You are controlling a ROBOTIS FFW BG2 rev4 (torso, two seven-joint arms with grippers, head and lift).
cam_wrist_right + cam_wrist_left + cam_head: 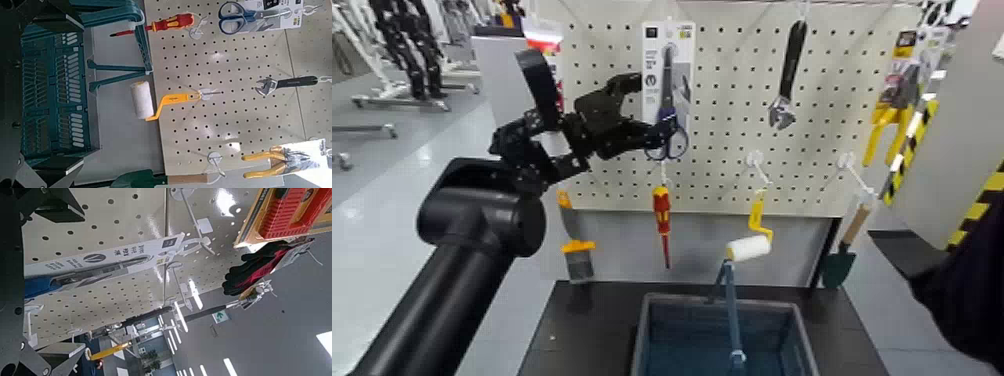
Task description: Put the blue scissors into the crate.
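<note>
Pegboard [732,150]: carries the card on a hook; card hangs at the upper part.
Crate [677,299]: on the dark surface below; near end cut off in head view. Its raised handle [732,310] could snag a card lowered carelessly.
Left gripper [654,105]: at the card, fingers spread, nothing pinched. Whether either finger touches the card: cannot tell.
Right gripper [59,90]: idle at the right, fingers apart.
Card [651,60]: white, partly masked by the left gripper in head view. Closing off-centre may swing or bend it; pulling outward before it clears the hook may tear its top.
Blue scissors [676,148]: on the card, outside the crate; handles partly hidden by the lower finger.
Screwdriver [662,205]: just below the scissors; a straight drop of the arm might knock it.
</note>
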